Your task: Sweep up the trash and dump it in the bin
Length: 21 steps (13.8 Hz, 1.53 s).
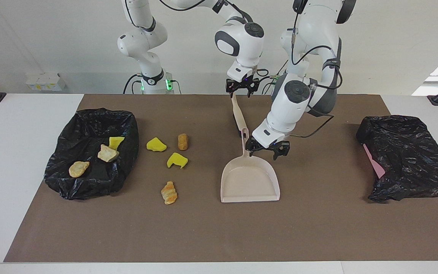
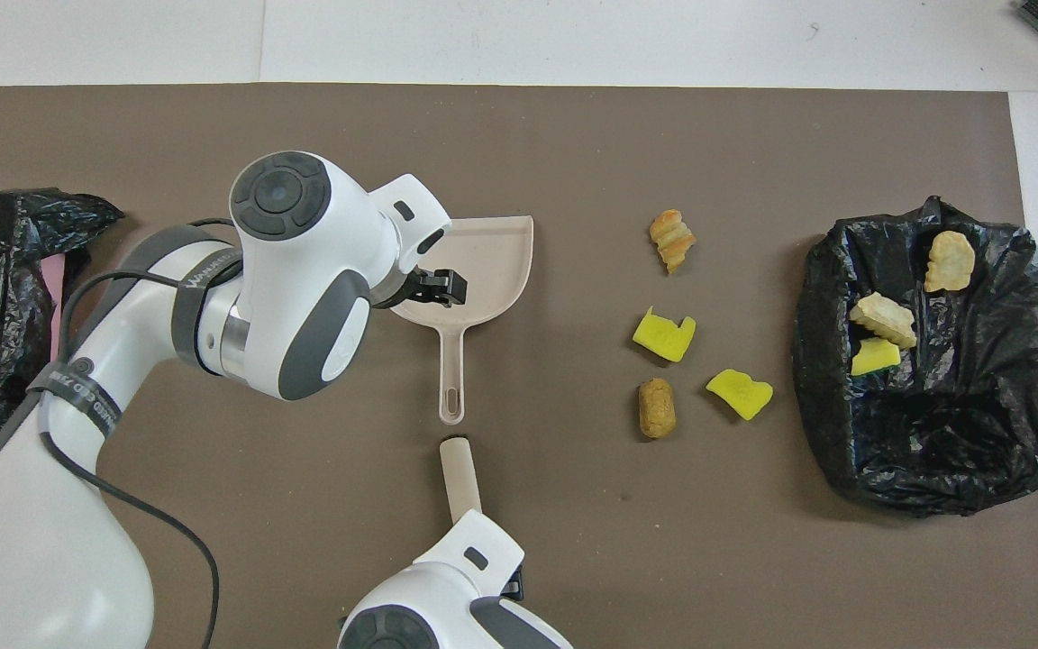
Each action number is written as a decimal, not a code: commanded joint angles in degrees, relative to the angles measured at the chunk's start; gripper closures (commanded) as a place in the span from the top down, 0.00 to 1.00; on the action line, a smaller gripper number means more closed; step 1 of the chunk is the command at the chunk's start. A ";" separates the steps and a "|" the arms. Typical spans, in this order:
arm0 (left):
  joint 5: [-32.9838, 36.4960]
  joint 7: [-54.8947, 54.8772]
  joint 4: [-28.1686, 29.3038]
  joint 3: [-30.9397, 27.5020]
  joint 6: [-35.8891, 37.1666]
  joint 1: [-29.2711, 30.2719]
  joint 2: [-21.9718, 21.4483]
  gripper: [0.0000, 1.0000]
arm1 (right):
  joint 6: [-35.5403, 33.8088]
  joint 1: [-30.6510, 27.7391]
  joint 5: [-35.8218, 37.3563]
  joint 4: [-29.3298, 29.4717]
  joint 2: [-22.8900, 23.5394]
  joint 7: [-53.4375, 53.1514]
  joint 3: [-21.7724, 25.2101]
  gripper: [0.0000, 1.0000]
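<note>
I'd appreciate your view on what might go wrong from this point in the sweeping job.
1. The stick held by the right gripper ends right beside the dustpan handle, and the left gripper is by the pan, so the two arms may collide.
2. Four scraps lie spread between the dustpan and the bin. The brown cylinder may roll away, and a single pass may miss the croissant piece.

Brown mat (image 1: 318, 228), white table (image 1: 13, 160)
</note>
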<state>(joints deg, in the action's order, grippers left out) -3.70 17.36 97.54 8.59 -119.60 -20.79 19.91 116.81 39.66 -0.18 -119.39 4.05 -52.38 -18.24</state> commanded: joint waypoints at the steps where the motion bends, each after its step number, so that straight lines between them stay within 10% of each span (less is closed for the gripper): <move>1: -0.17 3.81 3.44 -0.77 -1.34 -3.03 -0.84 1.00 | 4.46 2.25 -1.67 -8.64 -4.39 -0.79 0.22 0.84; 5: -1.75 4.96 8.10 -0.68 -1.42 -5.31 -2.07 0.89 | 8.78 3.66 -1.84 -12.53 -4.84 -0.18 0.22 0.84; 8: -3.68 5.23 6.79 -0.77 1.12 -5.14 -1.81 0.00 | 11.23 3.58 -1.84 -13.50 -4.66 0.43 0.22 0.84; 11: -3.69 4.97 6.00 -0.77 2.00 -4.35 -2.42 0.00 | 12.12 3.41 -4.29 -13.41 -4.31 1.39 0.31 0.79; 16: -3.07 -3.54 -0.06 -1.38 11.48 1.87 -4.35 0.00 | 12.56 3.41 -4.74 -13.23 -4.13 1.05 0.31 0.00; 21: -3.25 -12.58 -0.69 -1.56 17.46 10.31 -9.36 0.00 | 12.39 3.76 -4.22 -12.97 -5.10 -0.44 0.40 0.00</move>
<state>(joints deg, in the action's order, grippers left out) -6.66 9.33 96.69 6.89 -104.74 -13.42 12.71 127.55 43.22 -3.35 -131.33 0.75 -52.35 -18.08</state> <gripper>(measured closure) 0.683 0.736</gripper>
